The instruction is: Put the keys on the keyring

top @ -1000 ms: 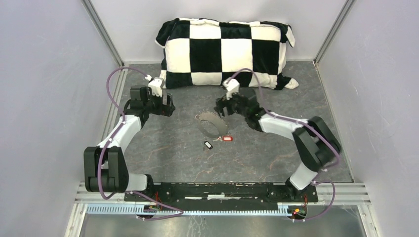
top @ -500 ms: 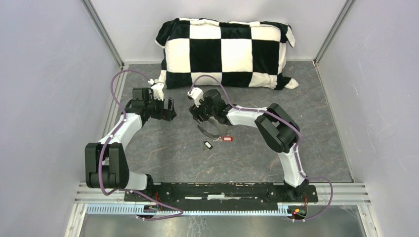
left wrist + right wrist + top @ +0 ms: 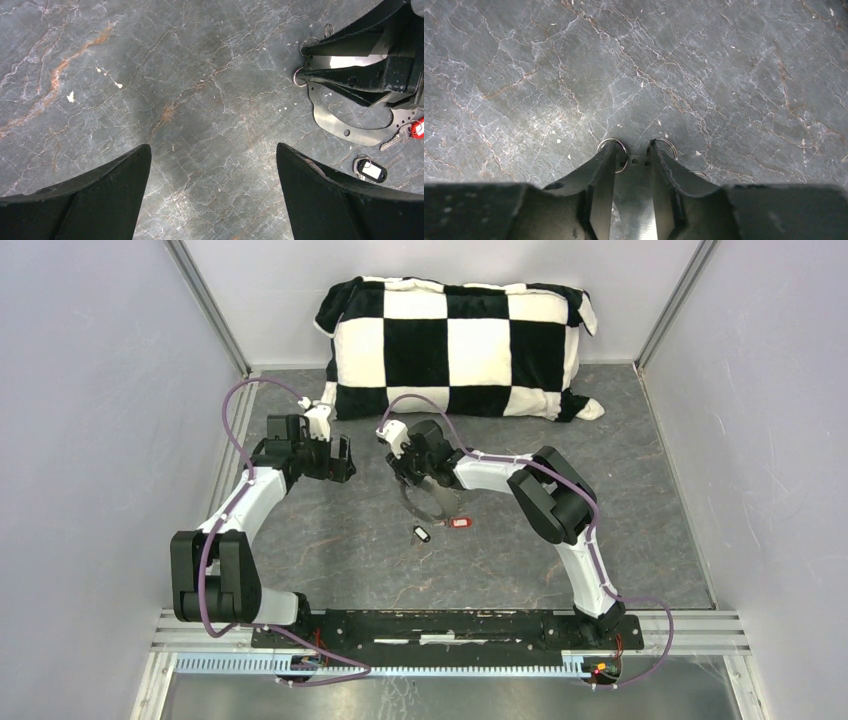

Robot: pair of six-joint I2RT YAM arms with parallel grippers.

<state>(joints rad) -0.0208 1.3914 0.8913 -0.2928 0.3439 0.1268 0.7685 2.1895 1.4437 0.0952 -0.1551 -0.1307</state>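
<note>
The keyring [image 3: 428, 510] lies mid-table as a flat grey metal crescent [image 3: 345, 127] with small wire rings along its edge. My right gripper [image 3: 408, 472] is down on its far-left end. In the right wrist view the gripper [image 3: 633, 147] has both fingers against the band [image 3: 636, 180], one to each side, still closing on it. A red-tagged key [image 3: 461, 523] lies just right of the ring, also seen as the red key [image 3: 419, 127]. The black key with a white face [image 3: 422, 533] sits in front of it. My left gripper [image 3: 342, 458] hovers open to the left, its jaws [image 3: 214, 150] holding nothing.
A black-and-white checked pillow [image 3: 455, 345] lies along the back wall. Grey walls with metal rails enclose the marbled table [image 3: 330, 540] on both sides. The two arms' heads stand close together left of centre.
The right arm swung left from the ring's right side onto its far-left end, and its jaws are still closing onto the band. The left gripper has hardly moved.
</note>
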